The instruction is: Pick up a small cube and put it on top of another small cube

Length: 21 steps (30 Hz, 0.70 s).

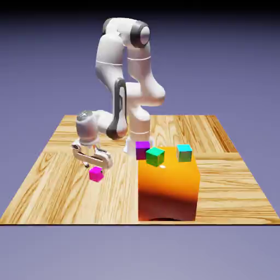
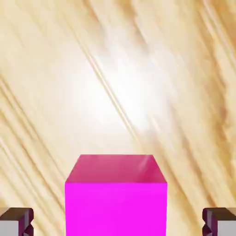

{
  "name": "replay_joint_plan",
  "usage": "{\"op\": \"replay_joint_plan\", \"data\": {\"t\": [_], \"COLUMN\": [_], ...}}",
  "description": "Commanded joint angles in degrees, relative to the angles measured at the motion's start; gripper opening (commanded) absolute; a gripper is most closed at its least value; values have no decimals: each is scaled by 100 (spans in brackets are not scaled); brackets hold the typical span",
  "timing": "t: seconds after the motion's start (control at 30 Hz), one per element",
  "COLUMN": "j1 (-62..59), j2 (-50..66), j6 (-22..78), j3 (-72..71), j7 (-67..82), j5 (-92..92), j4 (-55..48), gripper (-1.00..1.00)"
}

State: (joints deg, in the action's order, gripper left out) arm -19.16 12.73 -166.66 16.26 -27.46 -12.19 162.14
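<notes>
In the left half of the exterior view, a little below the middle, the gripper (image 1: 94, 164) hung low over the wooden table (image 1: 229, 191), its fingers apart. The magenta cube (image 1: 96, 174) was just beside it, toward the lower right of the gripper in the frame.

In the hand view, the same cube filled the bottom middle, between the two fingertips (image 2: 16, 221) at the lower left and lower right — a gap showed on either side, so neither touched it. A pale glare lay on the wood grain near the centre of that frame.

Right of centre in the exterior view stood the large orange block (image 1: 168, 188). The teal cube (image 1: 185, 153) showed at the upper right of the block, the green cube (image 1: 155, 157) at its upper left — and the purple cube (image 1: 143, 150) at its upper left corner, partly overlapped by the green one.
</notes>
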Motion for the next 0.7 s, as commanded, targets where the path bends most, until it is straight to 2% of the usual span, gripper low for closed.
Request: {"op": "replay_joint_plan", "data": {"t": [0.0,0.03,0.07,0.4,0.53,0.67], "j1": [-148,-171,-171,1138,954,1466], "j2": [188,217,217,-1446,-1589,-1830], "j6": [-156,-180,-180,1198,1693,2628], "j3": [-208,-240,-240,1599,1018,317], "j7": [160,185,185,-1234,-1506,-958], "j5": [-227,-262,-262,1744,1295,1147], "j4": [-20,-23,-23,153,-469,-1300], "gripper": [0,0,-100,-100,-100,-100]}}
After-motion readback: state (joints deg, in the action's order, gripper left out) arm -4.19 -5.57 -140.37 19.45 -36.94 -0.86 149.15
